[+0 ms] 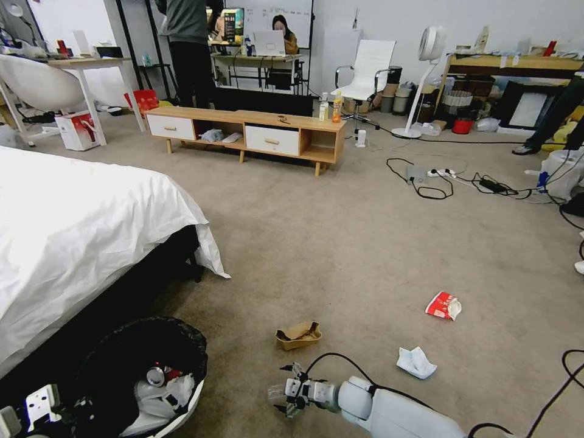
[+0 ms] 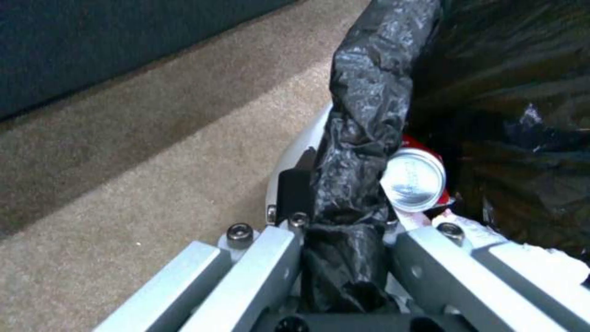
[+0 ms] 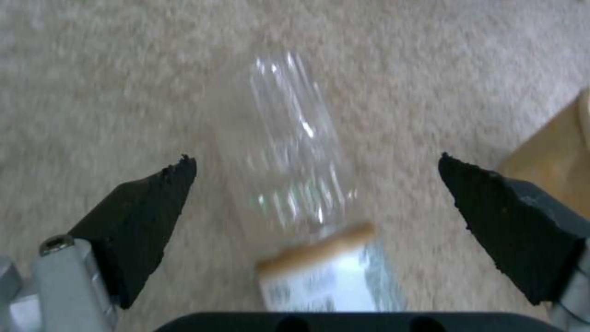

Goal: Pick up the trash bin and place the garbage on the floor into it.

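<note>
Carpeted bedroom floor (image 1: 340, 243), left end effector (image 2: 344, 226) clamping trash bin (image 1: 182, 347) rim, right end effector (image 3: 313, 184) spread over clear bottle (image 3: 295, 152)

A bed (image 1: 67, 231) with a white cover fills the near left of the carpet (image 1: 340, 243). Across the floor stands a low wooden cabinet (image 1: 246, 131) with two white drawers; an orange drink bottle (image 1: 336, 109) stands upright at its right end. Right of it are a white office chair (image 1: 368, 70) and a white standing fan (image 1: 426, 73). Black cables (image 1: 426, 182) trail over the carpet's far right part.
</note>
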